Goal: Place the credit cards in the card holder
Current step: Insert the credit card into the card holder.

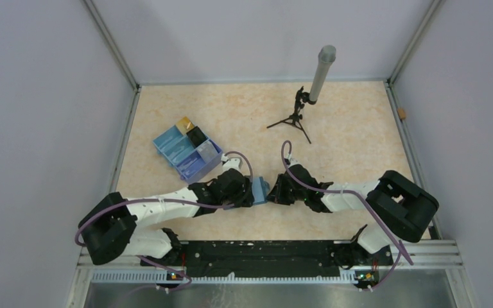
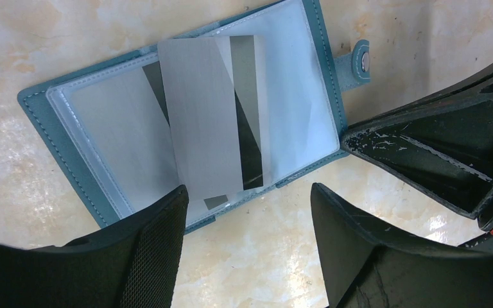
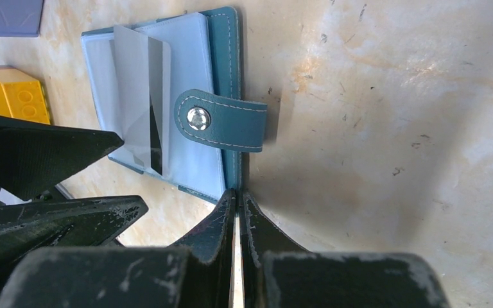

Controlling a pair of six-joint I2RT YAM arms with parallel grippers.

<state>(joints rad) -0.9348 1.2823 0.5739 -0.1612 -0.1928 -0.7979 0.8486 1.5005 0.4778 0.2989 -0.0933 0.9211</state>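
The teal card holder (image 2: 51, 122) lies open on the table, its pale blue sleeves up. A silvery card (image 2: 199, 122) with a dark stripe lies tilted across its middle; I cannot tell whether it is tucked into a sleeve. My left gripper (image 2: 249, 212) is open and empty, just off the holder's near edge. My right gripper (image 3: 237, 196) is shut on the edge of the holder's teal cover (image 3: 231, 70), below the clasp strap (image 3: 221, 120). In the top view, the holder (image 1: 260, 190) lies between the two grippers. No card of another colour shows clearly.
A blue partitioned tray (image 1: 178, 153) stands behind and left of the left arm, with a yellow item (image 1: 184, 123) and a dark one (image 1: 198, 136) in it. A yellow studded block (image 3: 16, 95) shows in the right wrist view. A small tripod with a grey tube (image 1: 308, 96) stands at the back.
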